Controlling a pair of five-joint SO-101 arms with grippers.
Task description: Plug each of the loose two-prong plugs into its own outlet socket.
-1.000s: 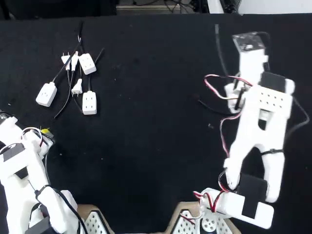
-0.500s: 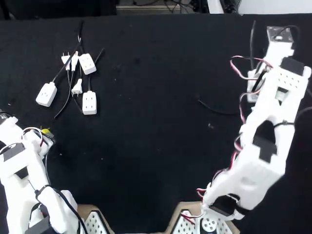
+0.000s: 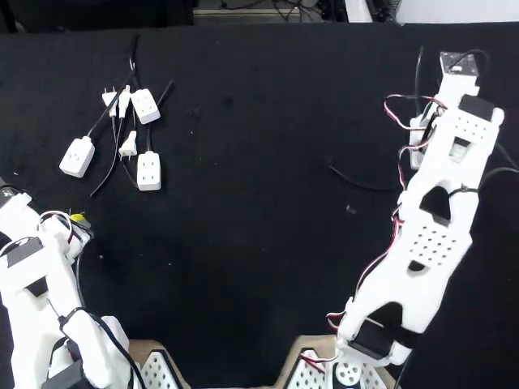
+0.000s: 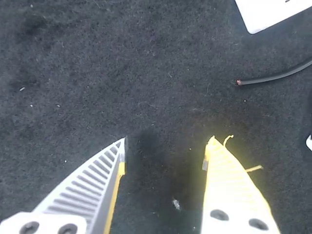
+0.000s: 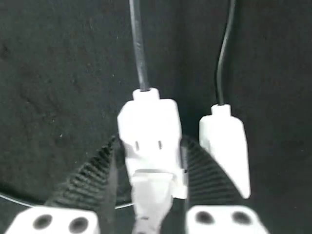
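Mostly the counter is a flat black cloth, and beyond its far edge shows a narrow pale strip of floor with dark cables on it. Near the far left corner lies a close group of white pieces on thin black cords: three outlet sockets and some small two-prong plugs, none of them joined.

A loose black cable lies on the cloth to the right of the middle, just beside the right arm. This arm stretches from the near edge up to the far right corner. There the right end effector is closed on a white socket piece with two slots, whose black cord runs away from the fingers. Just beside it lies a second white piece with its own cord.

The left arm stands at the near left corner. The left end effector is wide open and holds nothing, above bare cloth. Near it are the cut end of a black cord and the corner of a white piece.
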